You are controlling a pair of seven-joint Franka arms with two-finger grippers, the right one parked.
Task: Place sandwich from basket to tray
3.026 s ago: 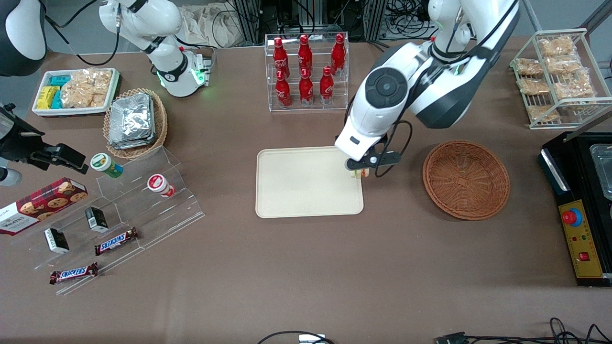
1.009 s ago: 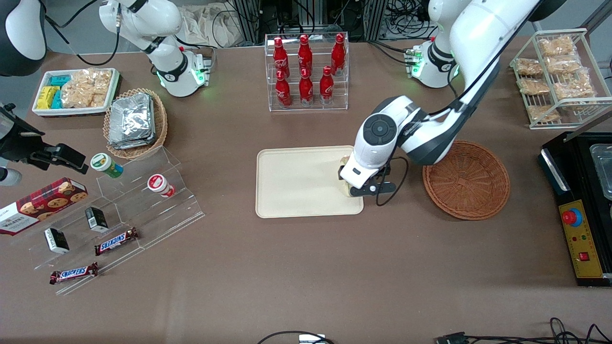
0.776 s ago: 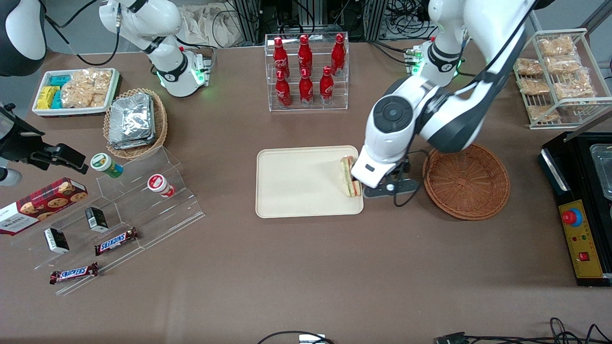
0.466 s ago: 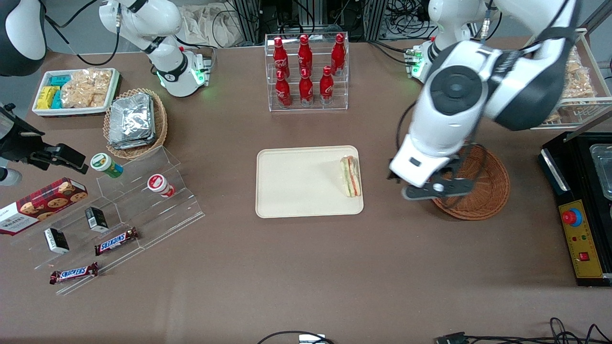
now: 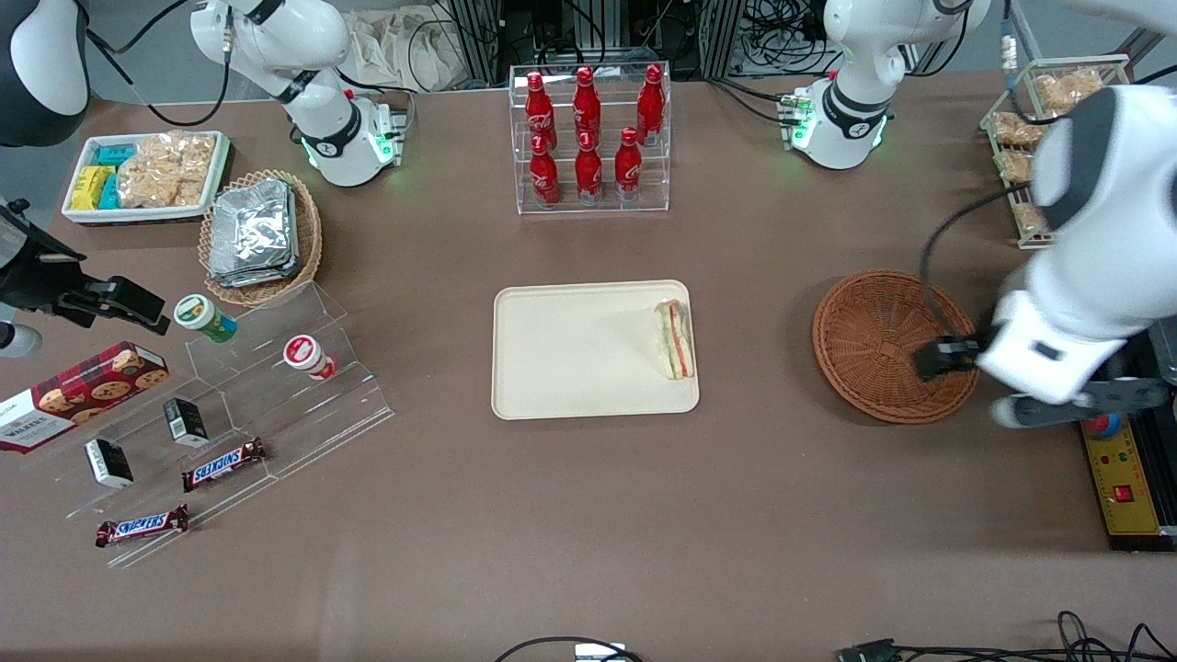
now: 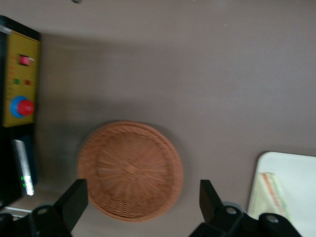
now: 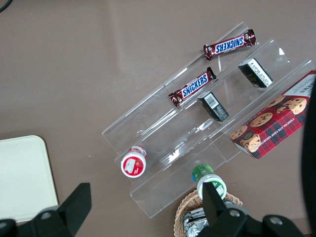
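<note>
Tray [image 5: 570, 354]: centre of the frame, on the surface [image 5: 588, 515]. Sandwich [image 5: 674, 339]: on the tray, at its edge toward the basket. Basket [image 5: 883, 342]: centre right, well apart from the tray. Gripper [image 6: 140, 210]: raised above the basket's working-arm end, fingers [image 6: 74, 200] spread, holding nothing. Bottle rack [image 5: 588, 138]: upper centre.

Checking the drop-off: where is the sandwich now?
The sandwich lies on the tray, at its edge nearest the basket. The open pincer hangs high above the basket.
</note>
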